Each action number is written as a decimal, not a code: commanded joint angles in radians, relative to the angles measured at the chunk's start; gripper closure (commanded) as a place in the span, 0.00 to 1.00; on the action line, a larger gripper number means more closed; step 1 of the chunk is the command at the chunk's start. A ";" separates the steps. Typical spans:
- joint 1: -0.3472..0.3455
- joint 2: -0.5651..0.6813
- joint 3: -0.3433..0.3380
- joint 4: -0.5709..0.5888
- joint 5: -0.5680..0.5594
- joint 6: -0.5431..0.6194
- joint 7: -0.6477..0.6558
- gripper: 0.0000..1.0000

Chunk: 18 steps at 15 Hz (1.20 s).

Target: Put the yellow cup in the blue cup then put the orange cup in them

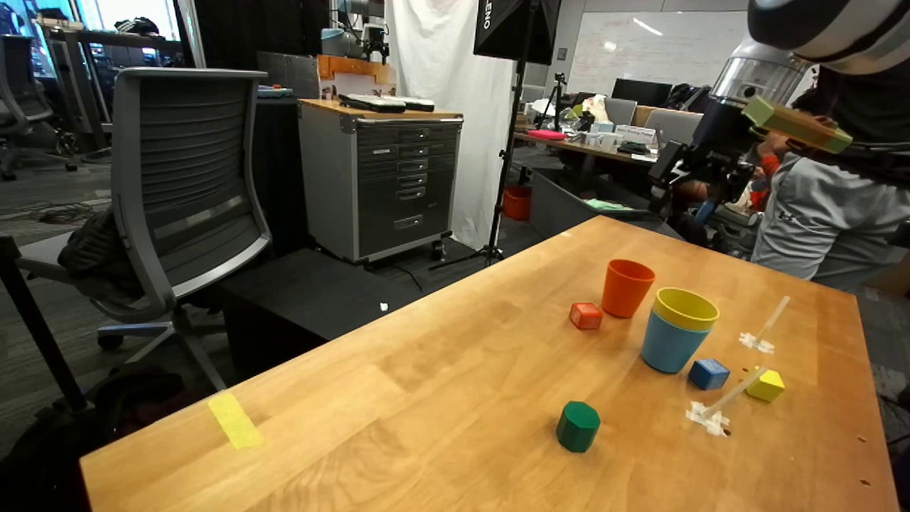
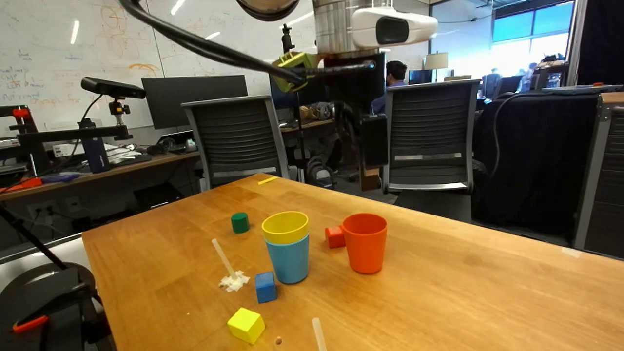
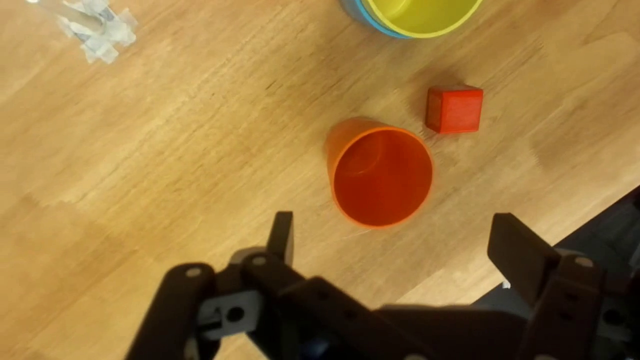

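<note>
The yellow cup (image 1: 686, 308) sits nested inside the blue cup (image 1: 670, 346), with its rim above the blue one. Both show in an exterior view (image 2: 285, 229) and, partly cut off, at the top of the wrist view (image 3: 425, 14). The orange cup (image 1: 627, 290) stands upright and apart from them, its inside empty in the wrist view (image 3: 384, 175). My gripper (image 3: 393, 230) is open with nothing between its fingers. It hangs high above the table, and the orange cup lies ahead of the fingertips. The gripper also shows in both exterior views (image 1: 700, 195) (image 2: 371, 168).
A red block (image 1: 586, 316) lies close beside the orange cup. A blue block (image 1: 708, 373) and a yellow block (image 1: 766, 385) lie near the blue cup. A green block (image 1: 578, 427) stands farther off. Two thin sticks (image 1: 736, 391) (image 1: 773, 318) rise from taped spots on the table.
</note>
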 commanded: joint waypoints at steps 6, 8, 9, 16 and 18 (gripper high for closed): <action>-0.018 0.127 0.001 0.090 0.012 -0.011 0.049 0.00; -0.016 0.153 0.002 0.104 0.007 -0.011 0.059 0.00; -0.015 0.165 0.002 0.109 0.005 -0.012 0.063 0.00; -0.003 0.257 0.002 0.163 -0.014 -0.016 0.098 0.00; 0.000 0.276 0.003 0.174 -0.016 -0.020 0.105 0.00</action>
